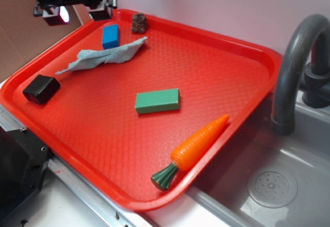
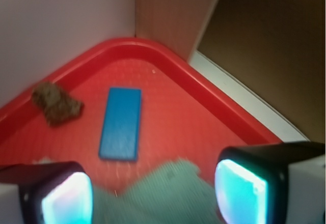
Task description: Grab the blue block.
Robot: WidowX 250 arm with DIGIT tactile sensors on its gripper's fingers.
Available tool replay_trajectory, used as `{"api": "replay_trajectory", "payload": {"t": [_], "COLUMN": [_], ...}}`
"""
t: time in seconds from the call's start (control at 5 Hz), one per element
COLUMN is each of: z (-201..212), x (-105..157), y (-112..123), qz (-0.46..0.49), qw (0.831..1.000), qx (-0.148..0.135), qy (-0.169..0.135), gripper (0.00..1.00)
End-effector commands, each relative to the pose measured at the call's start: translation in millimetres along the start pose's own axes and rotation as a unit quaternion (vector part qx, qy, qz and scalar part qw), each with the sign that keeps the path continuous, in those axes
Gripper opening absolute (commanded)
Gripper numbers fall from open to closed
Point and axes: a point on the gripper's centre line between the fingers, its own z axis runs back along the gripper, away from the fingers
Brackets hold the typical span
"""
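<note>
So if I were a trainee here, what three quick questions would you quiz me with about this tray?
1. True or false: the gripper is already holding the blue block.
2. Which thing lies nearest the blue block? A) carrot B) grey cloth C) black block
3. Fill in: the green block lies near the ______ of the red tray.

Key
1. False: the fingers are apart, above the tray's far corner, with nothing between them.
2. B: the cloth lies right beside it.
3. Middle.
</note>
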Motion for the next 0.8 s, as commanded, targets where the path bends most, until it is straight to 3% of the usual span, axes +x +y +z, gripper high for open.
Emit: {"api": "replay_trajectory", "payload": {"t": [0.0,0.6], "z": [-23,-57], "x": [31,34], "y": [-5,-23], "qz": [0.024,0.029], "qw": [0.999,0.999], "qx": [0.001,-0.009], "qy": [-0.025,0.007], "gripper": [1.00,1.00]}}
